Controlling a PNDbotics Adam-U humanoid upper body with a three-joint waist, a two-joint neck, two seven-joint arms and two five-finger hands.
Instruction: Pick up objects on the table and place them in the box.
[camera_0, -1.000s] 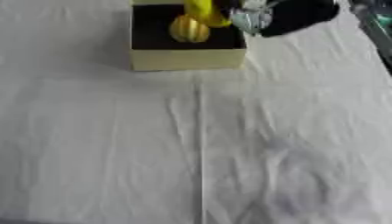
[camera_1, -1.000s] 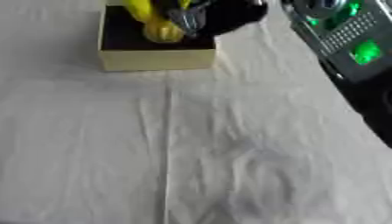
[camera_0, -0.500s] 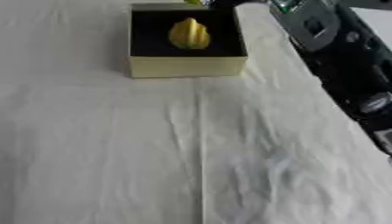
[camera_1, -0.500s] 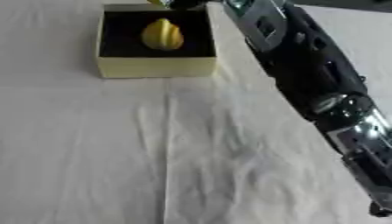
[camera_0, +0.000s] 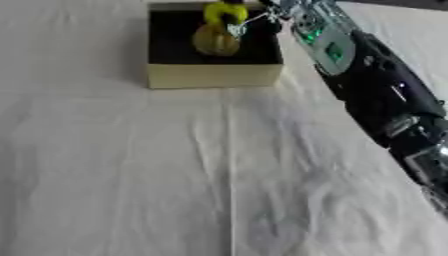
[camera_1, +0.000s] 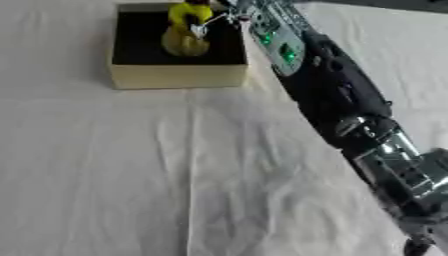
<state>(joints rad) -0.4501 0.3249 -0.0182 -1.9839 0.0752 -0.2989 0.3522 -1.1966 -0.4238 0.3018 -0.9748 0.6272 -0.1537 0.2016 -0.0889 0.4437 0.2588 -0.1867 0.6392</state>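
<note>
An open cream-coloured box (camera_0: 214, 75) with a dark inside stands at the top middle of the white cloth. A yellow-brown rounded fruit-like object (camera_0: 214, 41) lies inside it. My right arm (camera_0: 376, 95) runs from the lower right up to the box's far right corner. There my right hand (camera_0: 262, 12), partly cut off by the top edge, hangs over the box. Its bright yellow fingers are curled at the fruit. My left hand is not in view.
A white, wrinkled cloth (camera_0: 131, 175) covers the whole table, with a crease running down its middle. Nothing else lies on it in view.
The camera has shifted, so the box sits differently in the picture. My right arm now shows along the right side. The hand has come down to the fruit in the box.
</note>
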